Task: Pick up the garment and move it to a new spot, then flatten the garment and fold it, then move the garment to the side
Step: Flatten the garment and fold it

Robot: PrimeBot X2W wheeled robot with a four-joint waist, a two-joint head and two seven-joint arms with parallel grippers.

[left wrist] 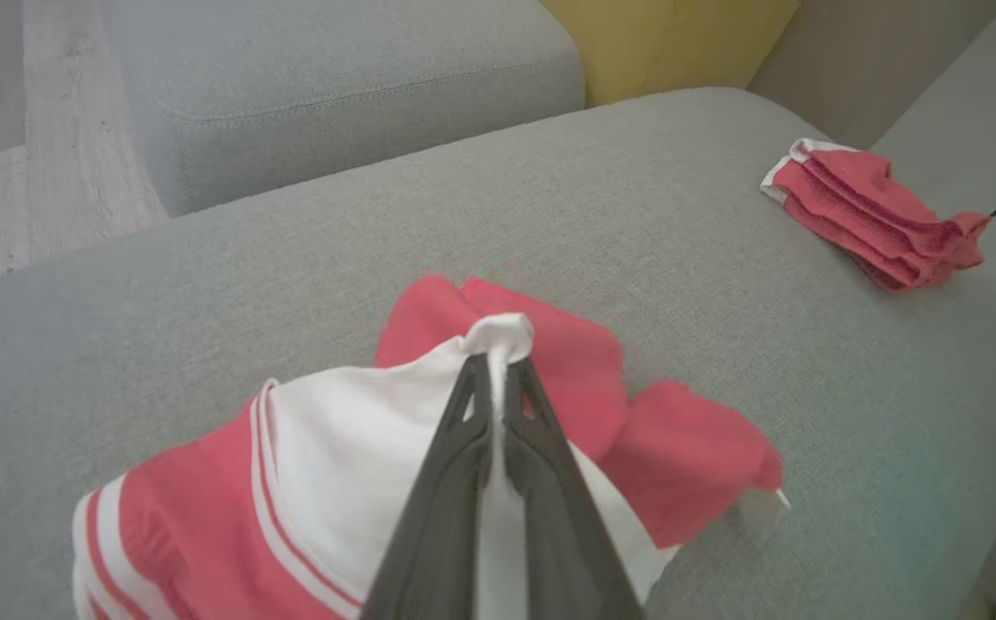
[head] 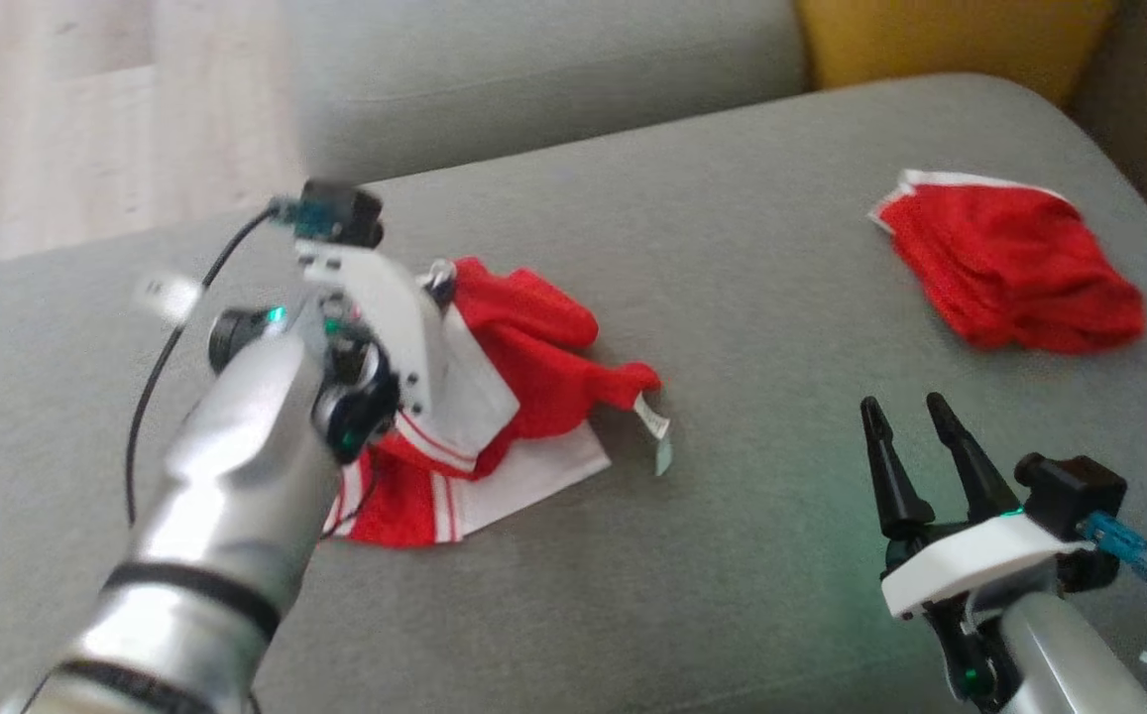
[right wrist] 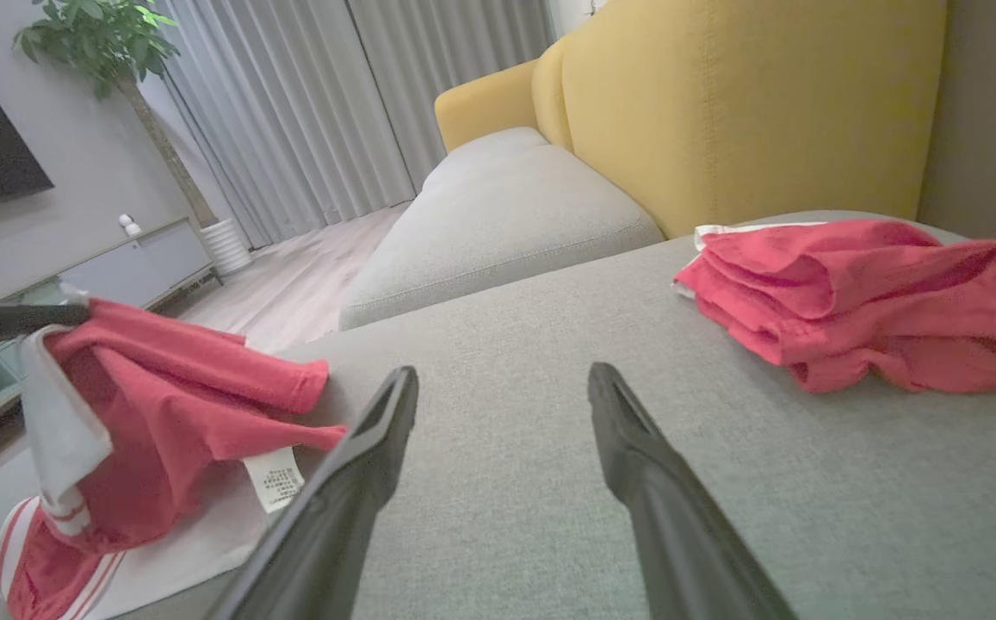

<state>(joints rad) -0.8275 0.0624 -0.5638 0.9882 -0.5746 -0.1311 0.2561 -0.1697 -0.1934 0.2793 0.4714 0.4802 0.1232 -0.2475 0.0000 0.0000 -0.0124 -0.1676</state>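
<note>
— Why are the left arm's jaws pinched shut, centre-left?
— They grip a white fold of the crumpled garment [head: 533, 367] on the sofa [head: 732, 248], ready to lift it, I'd guess. Lower right, the other jaws gape, holding nothing. A folded red pile [head: 1014, 273] lies upper right.

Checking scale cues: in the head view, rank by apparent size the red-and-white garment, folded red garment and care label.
1. Red-and-white garment, partly behind the left arm.
2. Folded red garment, farther off.
3. Care label.
</note>
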